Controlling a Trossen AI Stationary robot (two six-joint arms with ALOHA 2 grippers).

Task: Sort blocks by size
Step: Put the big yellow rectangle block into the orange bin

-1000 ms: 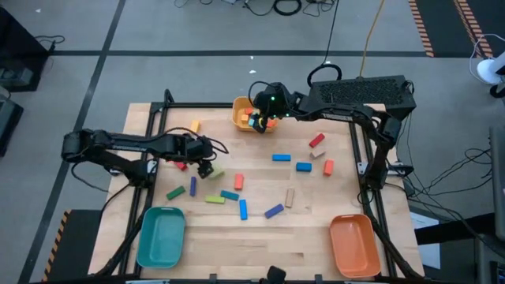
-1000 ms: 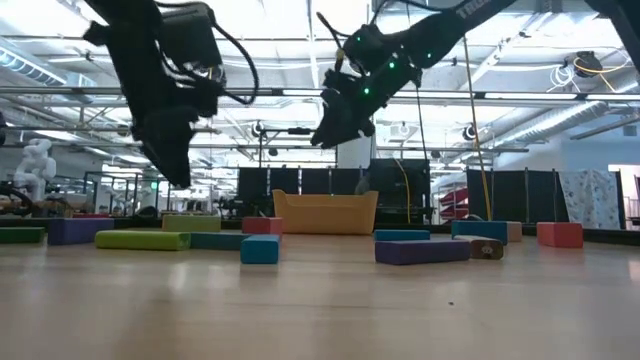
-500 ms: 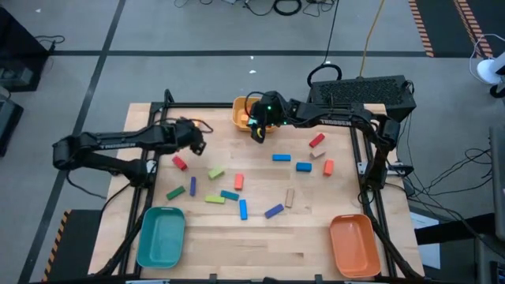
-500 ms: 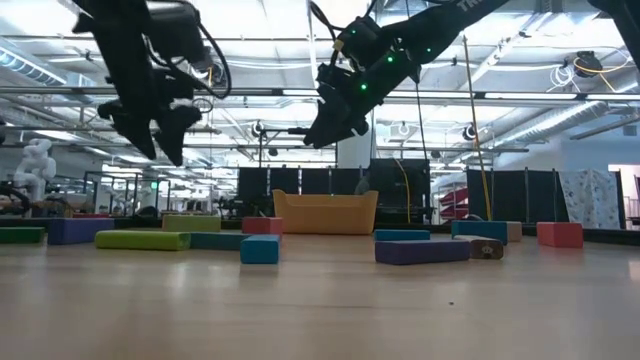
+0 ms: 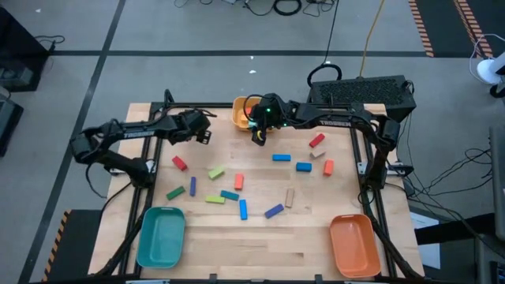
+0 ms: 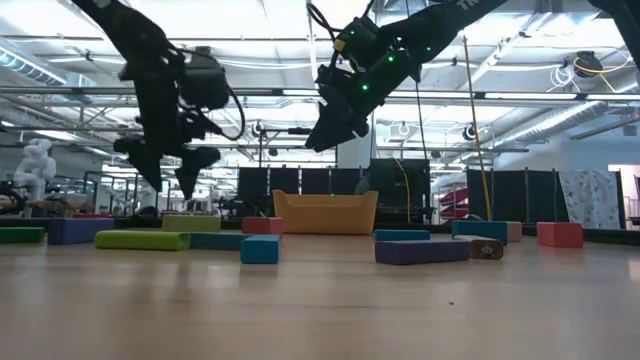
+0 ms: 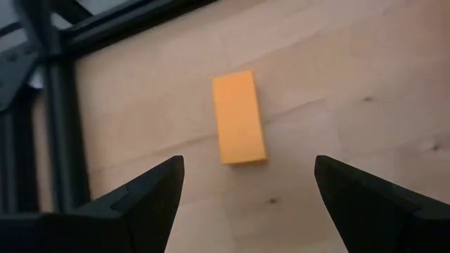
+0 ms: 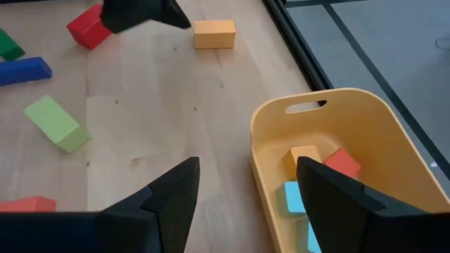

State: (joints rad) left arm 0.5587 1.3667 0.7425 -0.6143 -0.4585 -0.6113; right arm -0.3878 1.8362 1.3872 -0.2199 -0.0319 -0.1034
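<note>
Wood bench, blocks scattered mid-surface. Left tool [image 5: 203, 134] hangs wide open and empty over 1 orange brick [image 7: 239, 117] near the far-left edge. Right tool [image 5: 258, 136] hovers open, empty, just beside the yellow tray [image 5: 239, 115] holding 4 small blocks. Likely light, rigid, smooth-painted; pinch the brick across its 2 long sides.

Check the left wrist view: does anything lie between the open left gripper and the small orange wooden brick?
No. Between the left gripper and the orange wooden brick the left wrist view shows only bare tabletop; the fingers stand open, empty.
</note>
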